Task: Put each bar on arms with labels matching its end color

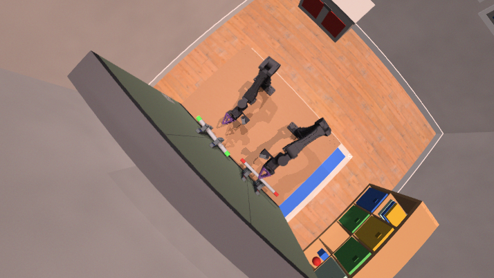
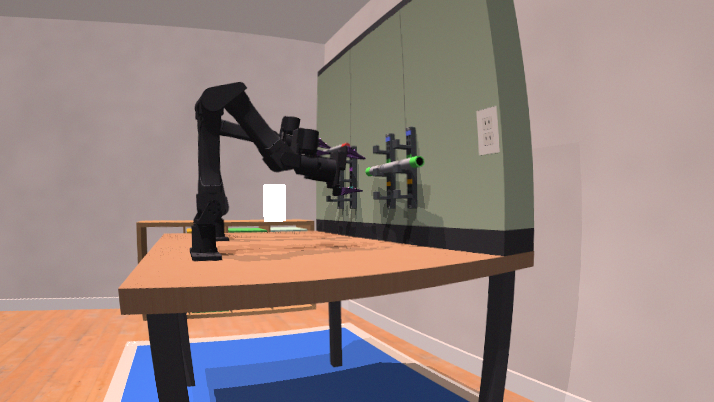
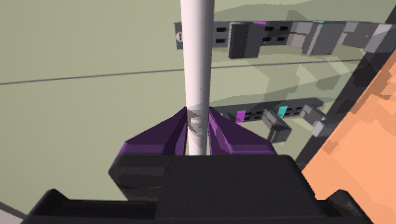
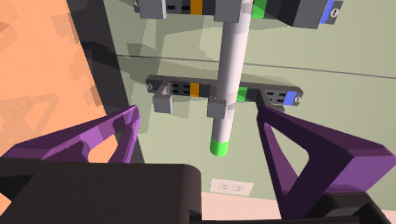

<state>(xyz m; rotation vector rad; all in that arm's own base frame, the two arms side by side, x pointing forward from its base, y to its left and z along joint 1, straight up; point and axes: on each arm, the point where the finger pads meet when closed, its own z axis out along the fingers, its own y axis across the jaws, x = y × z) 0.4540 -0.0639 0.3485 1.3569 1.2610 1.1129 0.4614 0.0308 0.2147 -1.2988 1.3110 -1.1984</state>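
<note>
Left gripper (image 1: 260, 177) (image 2: 327, 149) (image 3: 198, 111) clenched round the red-ended bar (image 1: 269, 186) (image 2: 337, 148) (image 3: 198, 55), right gripper (image 1: 224, 122) (image 2: 362, 173) (image 4: 198, 112) wide open, empty, green-ended bar (image 1: 211, 135) (image 2: 392, 166) (image 4: 231, 75) at its seven o'clock from above

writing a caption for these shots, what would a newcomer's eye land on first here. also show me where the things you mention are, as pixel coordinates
Probably the green-ended bar (image 1: 212, 134) (image 2: 392, 166) (image 4: 229, 75), lying across the middle pair of arms on one wall rack, bright against the dull green wall panel (image 1: 194, 162) (image 2: 450, 65). Next, the red-ended bar (image 1: 269, 186) (image 3: 198, 55), gripped in the left arm's purple hand (image 1: 265, 173) (image 3: 198, 117) in front of the other rack. The blue mat (image 1: 315, 181) (image 2: 280, 345) on the floor stands out too.
</note>
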